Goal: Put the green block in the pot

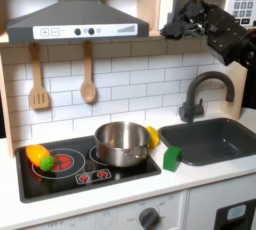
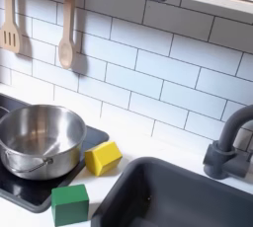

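Green block (image 1: 172,158) sits on the white counter (image 1: 205,188), apart from the pot, between the black stovetop (image 1: 85,174) and the sink (image 1: 216,138). In the second exterior view the block (image 2: 70,204) is at the stovetop's corner, just in front of a yellow toy piece (image 2: 103,157). Silver pot (image 1: 122,143) stands upright on the stovetop's burner on the first exterior view's right; nothing visible inside it (image 2: 38,140). Orange toy with a green ball (image 1: 40,157) lies on the other burner.

Gripper (image 1: 177,20) is high up near the range hood (image 1: 70,19), well above and clear of everything. Holding nothing; jaws look dark and blurred, so can't tell how far apart they stand.

Spatula (image 1: 38,78) and wooden spoon (image 1: 88,74) hang on the tile wall. Dark faucet (image 1: 200,96) stands behind the sink.
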Tool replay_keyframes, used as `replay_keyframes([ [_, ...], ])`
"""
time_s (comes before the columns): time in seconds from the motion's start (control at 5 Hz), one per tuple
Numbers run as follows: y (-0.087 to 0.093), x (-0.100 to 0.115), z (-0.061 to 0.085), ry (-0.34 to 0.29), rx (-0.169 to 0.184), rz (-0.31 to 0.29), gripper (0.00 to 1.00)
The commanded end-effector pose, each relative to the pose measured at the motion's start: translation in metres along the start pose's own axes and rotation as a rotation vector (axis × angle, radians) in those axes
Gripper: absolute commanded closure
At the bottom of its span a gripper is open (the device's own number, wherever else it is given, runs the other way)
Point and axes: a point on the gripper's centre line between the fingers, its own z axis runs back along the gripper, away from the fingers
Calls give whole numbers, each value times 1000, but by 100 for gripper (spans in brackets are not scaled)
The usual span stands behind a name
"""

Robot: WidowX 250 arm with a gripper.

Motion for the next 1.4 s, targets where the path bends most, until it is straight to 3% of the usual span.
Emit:
replay_keyframes([
  [0.0,6,16,-8,-66,36,21,0],
  [0.2,13,21,-13,-77,57,39,0],
  [0.4,7,20,-19,-65,14,46,0],
  [0.8,5,21,-24,-62,3,63,0],
  [1.0,4,17,-26,-44,1,59,32],
  [1.2,4,18,-25,-51,-2,72,100],
])
